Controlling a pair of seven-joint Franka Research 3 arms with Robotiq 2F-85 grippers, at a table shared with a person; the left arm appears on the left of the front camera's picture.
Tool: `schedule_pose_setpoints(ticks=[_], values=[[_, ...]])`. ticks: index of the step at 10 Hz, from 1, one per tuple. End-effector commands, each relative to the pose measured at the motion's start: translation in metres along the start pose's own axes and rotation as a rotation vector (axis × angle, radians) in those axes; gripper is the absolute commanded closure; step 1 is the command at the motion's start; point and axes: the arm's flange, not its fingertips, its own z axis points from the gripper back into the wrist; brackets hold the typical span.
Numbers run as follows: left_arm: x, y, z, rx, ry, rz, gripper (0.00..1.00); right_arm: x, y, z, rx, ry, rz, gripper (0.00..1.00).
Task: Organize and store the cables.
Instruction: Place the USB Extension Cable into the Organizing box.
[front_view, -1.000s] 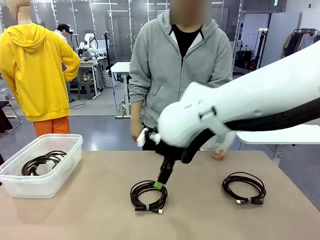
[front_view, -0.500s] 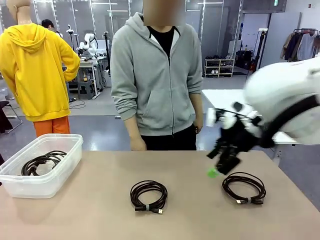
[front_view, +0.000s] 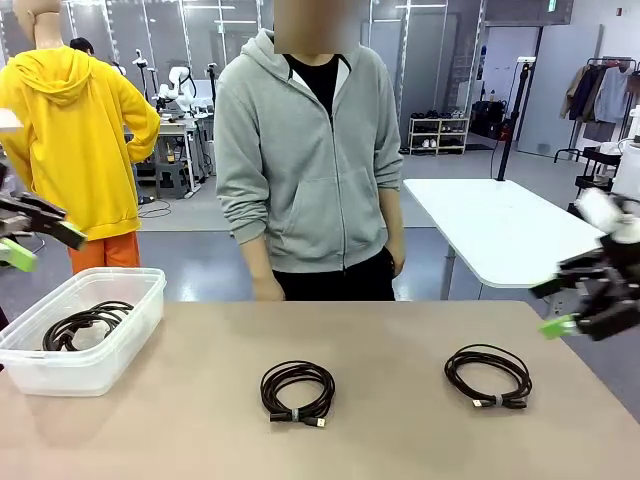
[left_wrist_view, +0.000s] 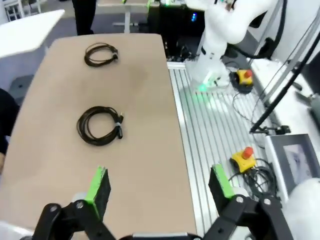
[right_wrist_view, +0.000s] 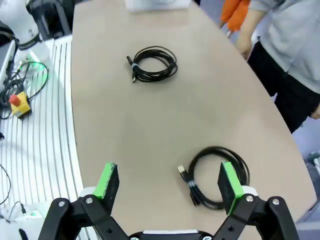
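Note:
Two coiled black cables lie on the tan table: one in the middle (front_view: 297, 390) and one to the right (front_view: 488, 375). A third coil (front_view: 85, 322) rests inside the clear plastic bin (front_view: 130, 325) at the left. My left gripper (front_view: 35, 242) hangs open and empty above the bin, at the left edge of the picture. My right gripper (front_view: 555, 307) hovers open and empty, just right of and above the right coil. In the left wrist view, the gripper (left_wrist_view: 159, 185) looks along the table at both loose coils (left_wrist_view: 99, 125) (left_wrist_view: 100, 54). The right gripper (right_wrist_view: 168, 182) is above the near coil (right_wrist_view: 217, 175); the other coil (right_wrist_view: 152, 63) lies farther off.
A person in a grey hoodie (front_view: 305, 160) stands at the far edge of the table, hands low by the edge. A white table (front_view: 490, 225) stands behind on the right. The bin's edge (right_wrist_view: 157, 4) shows at the top of the right wrist view.
My right arm has swung away from the middle coil to the right edge of the picture. My left gripper has come into view at the left. The person has shifted to the left.

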Motion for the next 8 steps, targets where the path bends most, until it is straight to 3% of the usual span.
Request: schedule_pose_setpoints(ticks=[1, 5, 6, 7, 8], values=[[0.011, 0.016, -0.045, 0.059, 0.113, 0.004, 0.00, -0.061, 0.020, 0.036, 0.006, -0.147, 0.016, 0.00], [0.022, 0.051, -0.137, 0.085, 0.335, 0.053, 0.00, -0.128, 0.026, 0.097, 0.071, -0.366, 0.135, 0.00], [0.025, 0.058, -0.148, 0.068, 0.337, 0.061, 0.00, -0.138, 0.027, 0.102, 0.081, -0.391, 0.169, 0.00], [0.021, 0.042, -0.126, 0.056, 0.272, -0.003, 0.00, -0.143, 0.025, 0.107, 0.089, -0.404, 0.214, 0.00], [0.021, 0.042, -0.126, 0.056, 0.272, -0.003, 0.00, -0.126, 0.043, 0.096, 0.039, -0.360, 0.125, 0.00]])
